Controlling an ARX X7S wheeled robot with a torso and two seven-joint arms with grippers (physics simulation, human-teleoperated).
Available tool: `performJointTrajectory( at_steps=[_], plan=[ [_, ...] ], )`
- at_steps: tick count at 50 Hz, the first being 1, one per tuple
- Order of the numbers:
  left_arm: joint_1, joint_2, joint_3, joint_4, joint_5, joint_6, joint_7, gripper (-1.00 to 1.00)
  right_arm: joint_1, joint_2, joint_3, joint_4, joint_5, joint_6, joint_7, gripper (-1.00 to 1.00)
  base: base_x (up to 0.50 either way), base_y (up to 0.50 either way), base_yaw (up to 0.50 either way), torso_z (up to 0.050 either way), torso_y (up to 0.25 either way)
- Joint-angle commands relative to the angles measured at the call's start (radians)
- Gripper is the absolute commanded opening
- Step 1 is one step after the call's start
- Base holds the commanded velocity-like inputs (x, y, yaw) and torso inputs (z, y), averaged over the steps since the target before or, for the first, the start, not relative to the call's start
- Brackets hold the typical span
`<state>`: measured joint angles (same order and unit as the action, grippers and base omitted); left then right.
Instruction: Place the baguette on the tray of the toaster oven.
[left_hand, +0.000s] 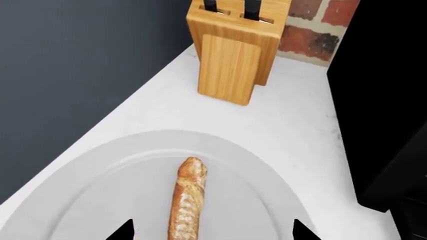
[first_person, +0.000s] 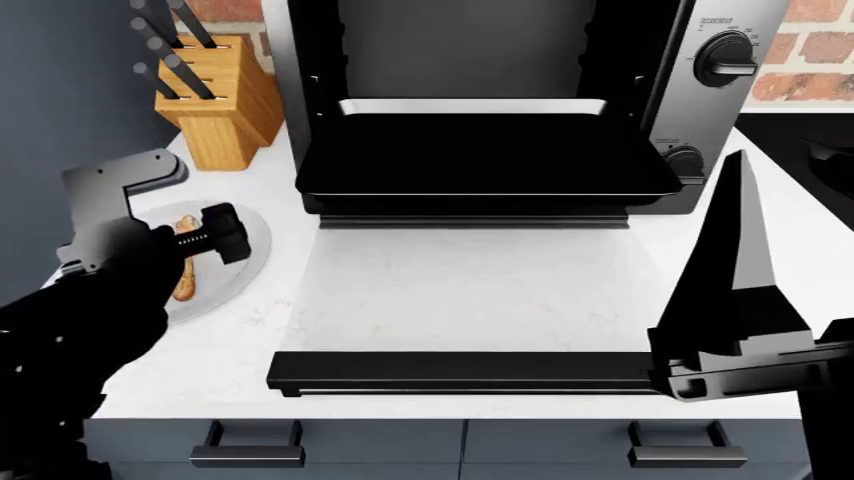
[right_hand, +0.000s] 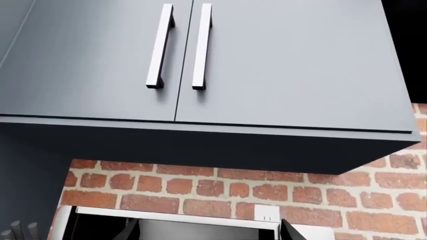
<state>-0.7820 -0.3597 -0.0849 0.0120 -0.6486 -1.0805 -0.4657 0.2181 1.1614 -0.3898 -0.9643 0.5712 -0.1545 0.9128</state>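
Note:
The baguette (left_hand: 187, 200) lies on a round light grey plate (left_hand: 93, 190) at the counter's left. My left gripper (left_hand: 212, 233) hovers over it, open, one dark fingertip on each side and neither touching. In the head view the left gripper (first_person: 211, 236) covers a small middle part of the baguette (first_person: 184, 272). The toaster oven (first_person: 721, 110) stands open at the back, with its black tray (first_person: 487, 155) slid out and nothing on it. My right gripper (first_person: 737, 250) is raised at the right, pointing up, open and empty. The right wrist view shows the oven's top edge (right_hand: 173, 220).
A wooden knife block (first_person: 220, 100) stands behind the plate, left of the oven; it also shows in the left wrist view (left_hand: 233, 50). The oven's door lies flat towards me, its black bar handle (first_person: 461, 372) near the counter's front edge. A dark wall (left_hand: 80, 60) is at the left.

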Motion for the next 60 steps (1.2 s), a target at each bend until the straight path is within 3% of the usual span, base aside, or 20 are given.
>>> performJointTrajectory(
  at_steps=[1, 22, 60],
  plan=[
    [0.000, -0.007, 0.028, -0.025, 0.022, 0.026, 0.008, 1.00, -0.009, -0.002, -0.001, 0.011, -0.004, -0.014, -0.002, 1.00, 0.00, 0.00, 0.00, 0.000, 0.000],
    [-0.019, -0.045, 0.122, -0.028, 0.064, 0.020, 0.024, 1.00, -0.051, -0.018, -0.001, 0.058, -0.020, -0.076, -0.016, 1.00, 0.00, 0.00, 0.00, 0.000, 0.000],
    [0.009, -0.025, 0.088, -0.088, 0.031, 0.021, 0.025, 1.00, -0.065, -0.020, 0.003, 0.064, -0.026, -0.076, -0.015, 1.00, 0.00, 0.00, 0.00, 0.000, 0.000]
  ],
)
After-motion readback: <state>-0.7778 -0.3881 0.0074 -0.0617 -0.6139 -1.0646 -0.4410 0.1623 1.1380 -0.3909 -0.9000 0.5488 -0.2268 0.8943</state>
